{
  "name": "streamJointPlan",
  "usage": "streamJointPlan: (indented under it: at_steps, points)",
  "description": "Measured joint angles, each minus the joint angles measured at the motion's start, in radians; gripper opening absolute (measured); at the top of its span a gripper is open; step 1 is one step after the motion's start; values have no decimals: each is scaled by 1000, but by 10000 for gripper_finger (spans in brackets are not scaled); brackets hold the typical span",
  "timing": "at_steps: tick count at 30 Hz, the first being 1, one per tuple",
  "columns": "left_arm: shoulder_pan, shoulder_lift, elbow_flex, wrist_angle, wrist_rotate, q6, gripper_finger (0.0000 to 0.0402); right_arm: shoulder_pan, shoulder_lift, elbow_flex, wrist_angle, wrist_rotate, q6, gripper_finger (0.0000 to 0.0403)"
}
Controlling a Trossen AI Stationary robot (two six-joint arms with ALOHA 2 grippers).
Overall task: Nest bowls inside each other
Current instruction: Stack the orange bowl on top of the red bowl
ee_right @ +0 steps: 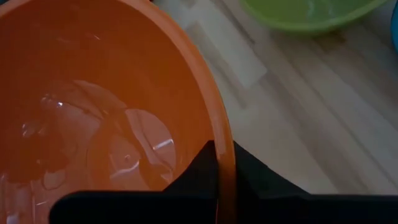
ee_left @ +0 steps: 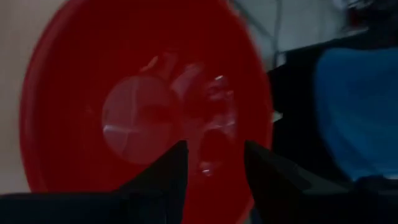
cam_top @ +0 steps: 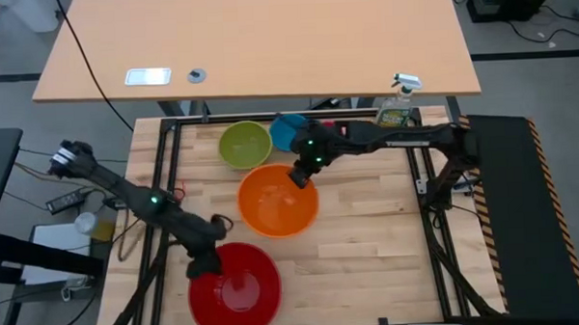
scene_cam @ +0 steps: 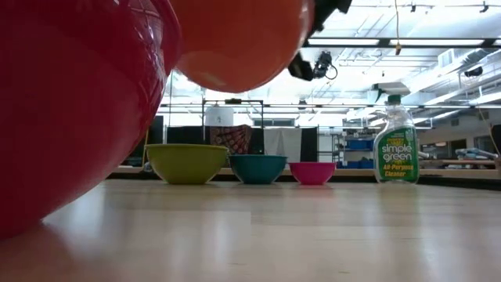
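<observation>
The red bowl point(cam_top: 238, 290) stands on its base at the table's near edge and fills the left of the low view point(scene_cam: 70, 102). My left gripper point(cam_top: 204, 266) hangs open above the red bowl's left rim, and its fingers point(ee_left: 171, 174) touch nothing. The orange bowl point(cam_top: 276, 202) is off the table point(scene_cam: 235, 39), with my right gripper point(cam_top: 301, 176) shut on it. At the far side the lime green bowl point(scene_cam: 186, 163), the blue bowl point(scene_cam: 257, 168) and the pink bowl point(scene_cam: 312, 172) stand in a row. My right gripper holds the orange bowl by its rim point(ee_right: 225, 171) on the far right side, one finger inside the bowl and one outside. The fingers slant down from the table's far right. The bowl hangs clear of the table, mouth up and a little tilted.
A green spray bottle point(cam_top: 396, 106) with a white nozzle stands upright at the far right corner point(scene_cam: 396, 145). Bare wood lies right of the orange and red bowls point(cam_top: 379, 237). A larger tabletop point(cam_top: 266, 38) lies beyond the far edge.
</observation>
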Motion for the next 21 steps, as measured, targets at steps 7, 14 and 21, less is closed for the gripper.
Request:
streamJointPlan:
  at_steps: [7,14,21]
  points:
    - [2,153,0,15,-41,-30,160,0,-70,0,-141,4,-57,26]
    - [34,297,1,16,-151,-47,160,0,-98,0,-177,8,-73,27]
    - [103,345,0,27,-260,-134,160,19,-121,0,-204,5,-81,27]
